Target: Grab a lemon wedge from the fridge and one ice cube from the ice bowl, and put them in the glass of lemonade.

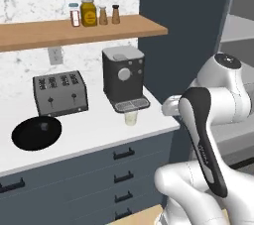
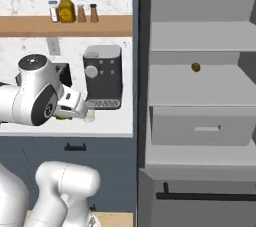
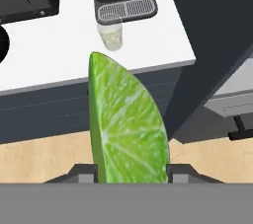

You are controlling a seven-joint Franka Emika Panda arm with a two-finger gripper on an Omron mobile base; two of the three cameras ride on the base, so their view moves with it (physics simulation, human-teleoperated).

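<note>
hand view: gripper pinching the lemon wedge, cut face showing, above the floor just off the counter edge. glass of lemonade stands before the coffee machine. left base view adds the ice bowl by the toaster. right base view alone shows the fridge open, small olive fruit on a shelf.

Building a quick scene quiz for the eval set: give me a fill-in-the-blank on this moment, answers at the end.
1. The gripper is shut on the ____.
2. The glass of lemonade stands on the white counter just in front of the ____ machine.
3. The black ice bowl sits in front of the ____.
4. On a shelf of the open fridge lies one small ____ fruit.

Missing words: lemon wedge; coffee; toaster; olive-brown
</note>
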